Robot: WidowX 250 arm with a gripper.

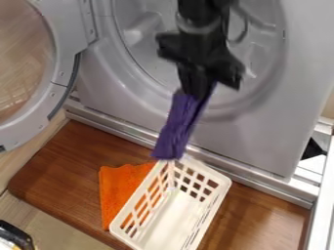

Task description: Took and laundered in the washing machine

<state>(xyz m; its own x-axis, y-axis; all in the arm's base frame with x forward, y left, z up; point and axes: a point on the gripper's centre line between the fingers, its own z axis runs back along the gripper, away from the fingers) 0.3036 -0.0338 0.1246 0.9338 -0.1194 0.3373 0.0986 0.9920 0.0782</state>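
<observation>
The black gripper [198, 90] hangs in front of the washing machine's round opening, shut on the upper end of a purple cloth [176, 128]. The cloth hangs down in a long fold, its lower end at the far rim of the white basket [222, 178]; whether it touches the rim I cannot tell. Behind the arm, the grey washing machine [261, 141] stands with its drum in view. Its round door [60, 73] is swung open to the left.
An orange cloth [118, 187] lies on the brown wooden board [62, 168], partly behind the basket's left side. A metal ledge [111, 125] runs along the machine's foot. A black object [14, 234] is at the lower left corner.
</observation>
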